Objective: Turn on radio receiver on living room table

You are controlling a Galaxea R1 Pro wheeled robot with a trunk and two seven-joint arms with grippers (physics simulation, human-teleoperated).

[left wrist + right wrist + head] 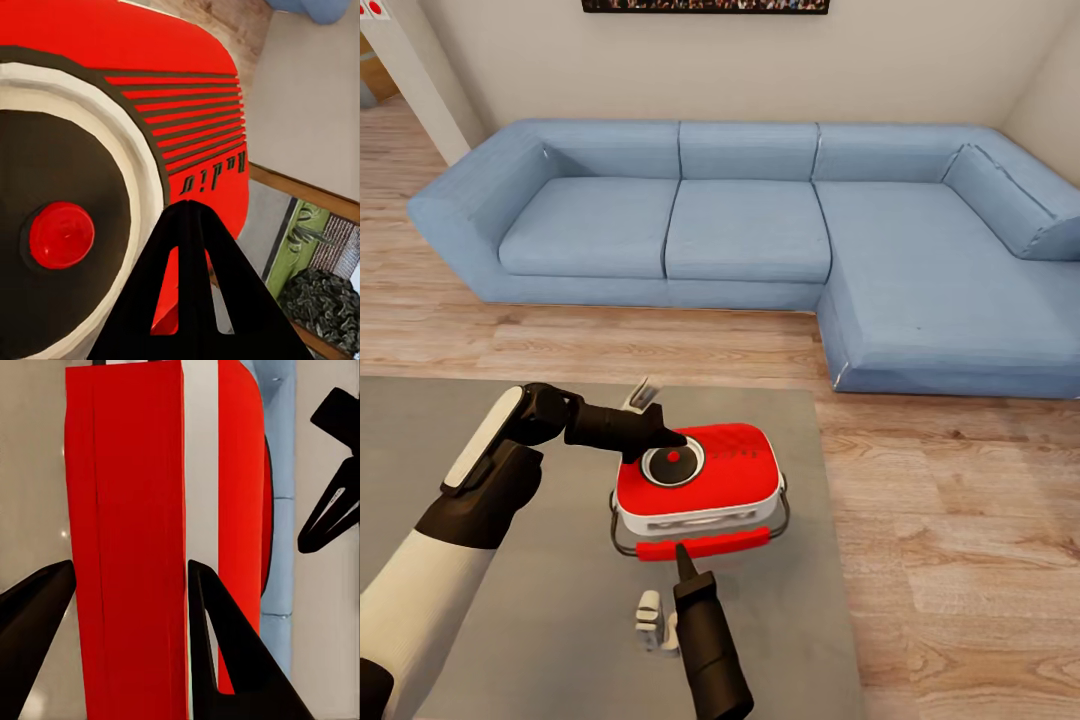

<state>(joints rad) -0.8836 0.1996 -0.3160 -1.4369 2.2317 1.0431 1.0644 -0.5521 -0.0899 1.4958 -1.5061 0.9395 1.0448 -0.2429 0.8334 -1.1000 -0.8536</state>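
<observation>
The red radio receiver (712, 482) with white trim lies on the grey table (420, 420), near its right edge. Its black round dial (672, 464) with a red centre button (61, 234) faces up. My left gripper (674, 438) is shut, its joined tips (189, 211) resting over the dial's rim beside the button. My right gripper (682, 553) is open at the radio's red handle (705, 545). In the right wrist view the handle (124, 547) stands between the two fingertips (196, 574), and I cannot tell whether they touch it.
A blue L-shaped sofa (750, 230) runs along the far wall and down the right side. Light wood floor (960, 520) separates it from the table. The table's right edge (838, 560) lies just right of the radio. A crowd photo (705, 5) hangs above the sofa.
</observation>
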